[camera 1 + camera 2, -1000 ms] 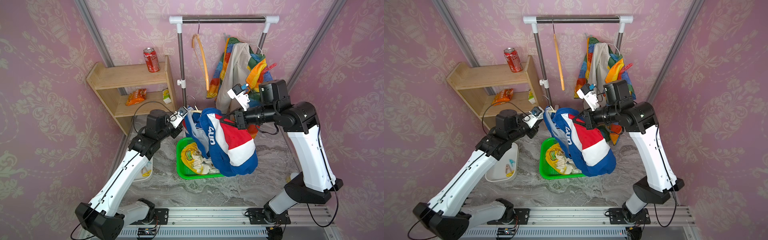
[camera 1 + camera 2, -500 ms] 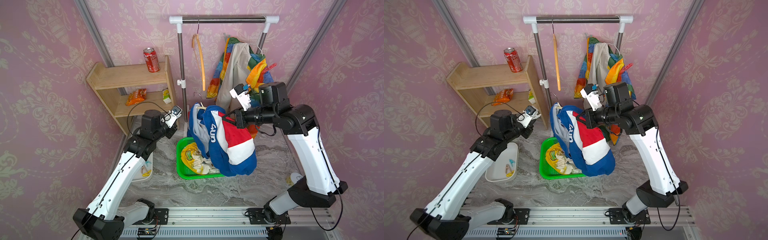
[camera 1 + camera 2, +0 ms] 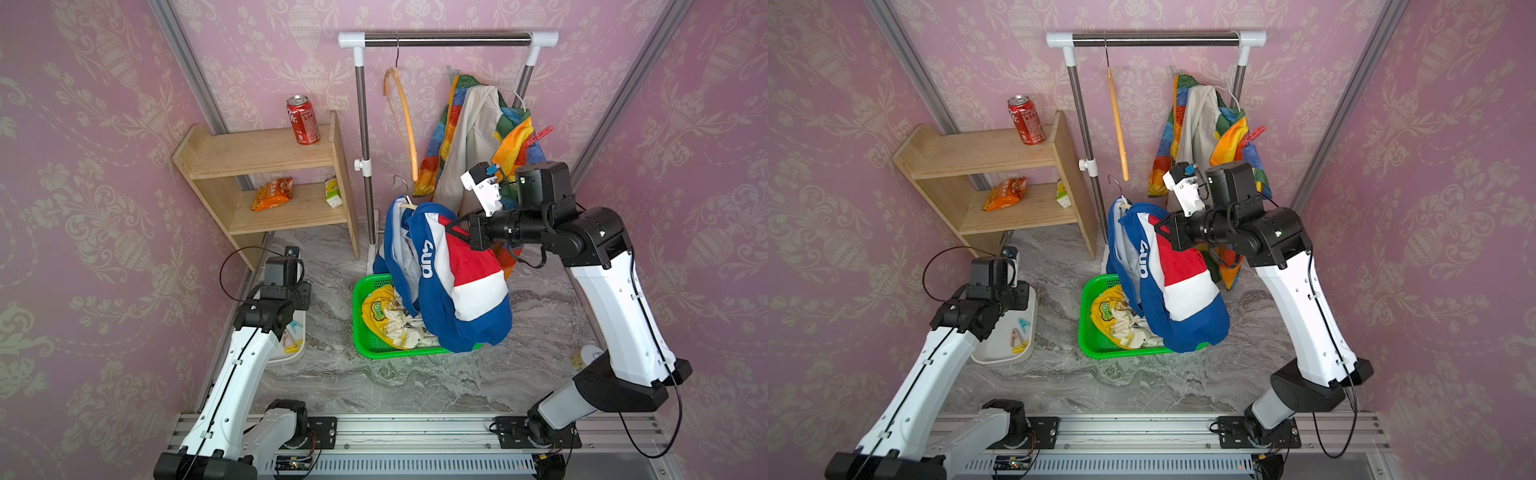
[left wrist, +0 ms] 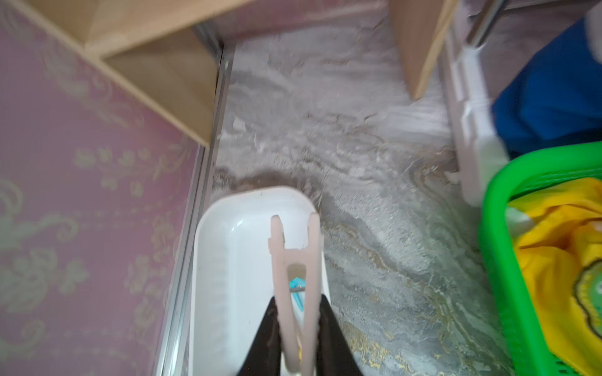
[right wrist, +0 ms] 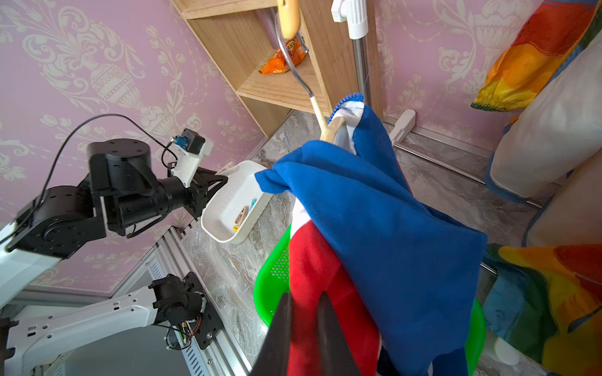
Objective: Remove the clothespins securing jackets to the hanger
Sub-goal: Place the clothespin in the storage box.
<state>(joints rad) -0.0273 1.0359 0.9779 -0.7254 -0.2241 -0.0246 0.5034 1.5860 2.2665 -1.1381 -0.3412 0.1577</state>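
My left pincer [image 4: 298, 328] is squeezed shut on a pale pink clothespin [image 4: 294, 260]. The clip's open end sticks out over the white tray [image 4: 228, 228] on the floor. In the tray lie a blue pin [image 3: 1023, 323], a beige pin [image 3: 1016, 337] and a yellow pin [image 3: 1020, 347].

My right pincer [image 5: 304, 325] is pinched tight on the blue, red and white jacket [image 5: 374, 234]. A wooden hanger [image 5: 325, 127] pokes out of the top of it. The jacket hangs down over the green basket [image 3: 358, 332]. The yellow jacket [image 3: 376, 305] lies in the basket.

Farther back, the rainbow jacket [image 3: 440, 137] hangs from the rail [image 3: 449, 40]. A red clothespin [image 3: 540, 134] is clipped on its shoulder. A second wooden hanger [image 3: 405, 120] hangs from the rail beside it.
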